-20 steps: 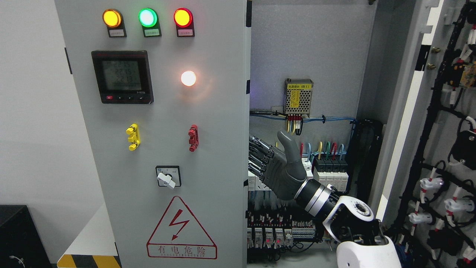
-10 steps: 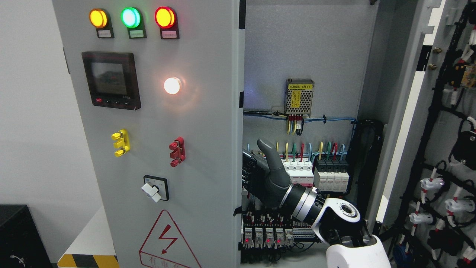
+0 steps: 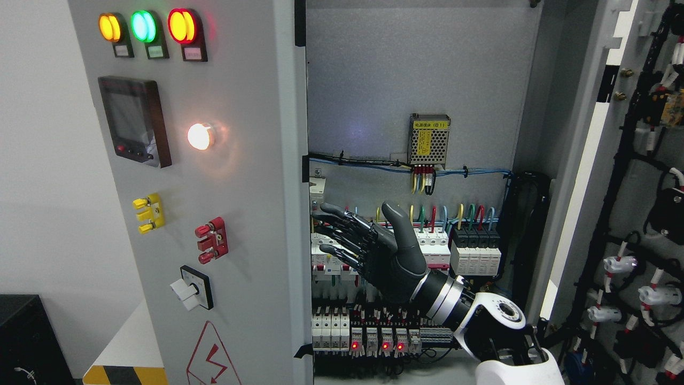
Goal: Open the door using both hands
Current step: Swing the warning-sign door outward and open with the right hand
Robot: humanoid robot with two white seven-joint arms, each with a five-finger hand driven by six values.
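Inside the open cabinet, the right hand (image 3: 374, 248) reached leftward from the lower right, fingers (image 3: 342, 224) spread flat and holding nothing, thumb up, close behind the left door's (image 3: 240, 176) edge. That door stood swung outward at the left, its lamps (image 3: 141, 27) lit.

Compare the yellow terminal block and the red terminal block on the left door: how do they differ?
The yellow terminal block is yellow and sits higher, nearer the door's left side. The red terminal block is red and sits lower, nearer the door's free edge, closer to the right robot hand. Both are mounted on the grey left door, have the same shape, and carry projecting studs.
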